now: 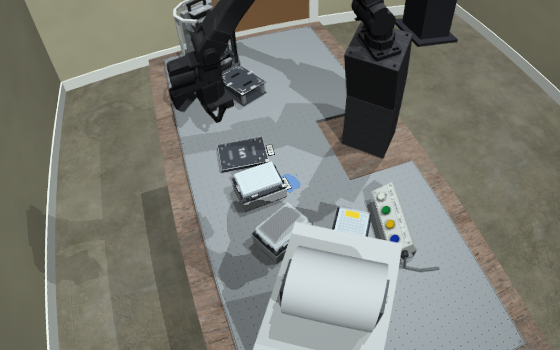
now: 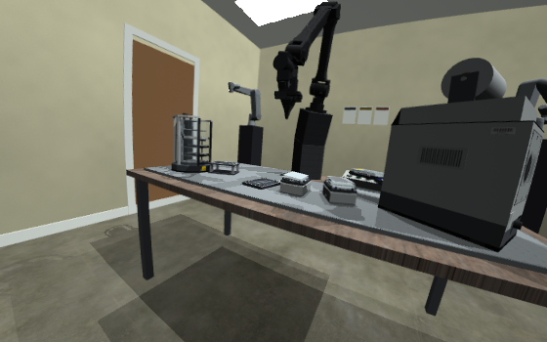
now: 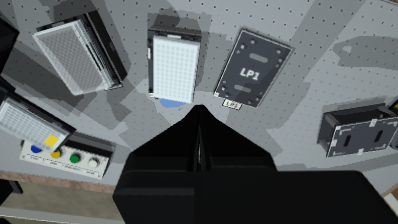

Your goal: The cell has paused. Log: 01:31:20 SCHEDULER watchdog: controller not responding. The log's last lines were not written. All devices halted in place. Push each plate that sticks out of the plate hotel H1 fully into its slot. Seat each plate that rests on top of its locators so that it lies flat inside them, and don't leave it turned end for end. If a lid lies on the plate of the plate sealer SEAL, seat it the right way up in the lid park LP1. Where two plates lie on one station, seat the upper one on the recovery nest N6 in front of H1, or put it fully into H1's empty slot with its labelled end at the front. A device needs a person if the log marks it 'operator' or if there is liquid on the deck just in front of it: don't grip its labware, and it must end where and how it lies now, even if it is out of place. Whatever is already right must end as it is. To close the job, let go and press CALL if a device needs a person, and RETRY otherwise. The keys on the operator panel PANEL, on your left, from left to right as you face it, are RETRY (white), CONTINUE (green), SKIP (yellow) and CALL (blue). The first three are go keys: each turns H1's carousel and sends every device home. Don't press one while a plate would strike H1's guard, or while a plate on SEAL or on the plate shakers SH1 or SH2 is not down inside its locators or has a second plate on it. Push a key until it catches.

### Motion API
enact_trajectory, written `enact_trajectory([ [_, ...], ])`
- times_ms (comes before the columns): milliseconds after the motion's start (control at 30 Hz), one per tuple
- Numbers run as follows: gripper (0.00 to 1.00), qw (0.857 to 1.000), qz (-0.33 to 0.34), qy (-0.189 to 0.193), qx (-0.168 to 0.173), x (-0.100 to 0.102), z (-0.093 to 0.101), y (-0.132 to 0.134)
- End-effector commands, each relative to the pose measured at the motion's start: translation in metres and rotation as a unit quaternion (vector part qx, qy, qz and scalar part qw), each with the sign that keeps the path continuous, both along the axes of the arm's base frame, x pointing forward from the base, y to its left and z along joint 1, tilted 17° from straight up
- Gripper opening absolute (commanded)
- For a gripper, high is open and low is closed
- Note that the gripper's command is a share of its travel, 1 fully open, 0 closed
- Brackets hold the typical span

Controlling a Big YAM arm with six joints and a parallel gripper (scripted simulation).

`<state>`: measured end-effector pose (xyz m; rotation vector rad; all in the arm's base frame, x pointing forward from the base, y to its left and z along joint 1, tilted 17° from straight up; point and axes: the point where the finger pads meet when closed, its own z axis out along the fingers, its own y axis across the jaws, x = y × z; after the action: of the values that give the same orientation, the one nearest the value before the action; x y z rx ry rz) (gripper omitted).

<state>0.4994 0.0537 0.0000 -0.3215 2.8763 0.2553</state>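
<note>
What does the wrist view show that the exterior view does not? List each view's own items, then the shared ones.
Wrist only: the LP1 lettering on the lid park, the blue liquid at the end of the white plate, and the panel's key colours. The gripper is shut and holds nothing.

Exterior only: the plate hotel, the large grey sealer housing, the door and the whole raised arm.

Both: the shaker plates, the lid park and the grey deck.

Open air around the closed hand (image 2: 286,113) — plates, lid park (image 3: 252,68) far below.
</note>
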Motion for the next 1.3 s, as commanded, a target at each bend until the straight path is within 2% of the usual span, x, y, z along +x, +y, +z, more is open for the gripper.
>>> enact_trajectory([
  [0,0.00,1.000,-0.005,-0.008,0.002,-0.001,0.006,0.018],
  [300,0.00,1.000,-0.005,-0.009,0.003,-0.005,0.014,0.041],
  [333,0.00,1.000,-0.005,0.009,0.001,-0.010,-0.002,0.044],
  [500,0.00,1.000,-0.005,-0.007,0.003,-0.009,0.017,0.061],
  [567,0.00,1.000,-0.005,-0.005,0.003,-0.011,0.017,0.065],
  [633,0.00,0.999,0.038,-0.021,-0.005,-0.011,0.019,0.071],
  [800,0.00,0.992,0.117,-0.033,-0.024,-0.021,0.016,0.086],
  [867,0.00,0.992,0.117,-0.033,-0.024,-0.021,0.016,0.086],
  [900,0.00,0.990,0.133,-0.022,-0.028,-0.026,0.005,0.088],
  [967,0.00,0.985,0.164,-0.047,-0.034,-0.025,0.021,0.095],
  [1000,0.00,0.982,0.179,-0.051,-0.037,-0.026,0.021,0.098],
  [1200,0.00,0.981,0.185,-0.051,-0.038,-0.036,0.022,0.115],
  [1267,0.00,0.983,0.175,-0.042,-0.036,-0.041,0.017,0.120],
])
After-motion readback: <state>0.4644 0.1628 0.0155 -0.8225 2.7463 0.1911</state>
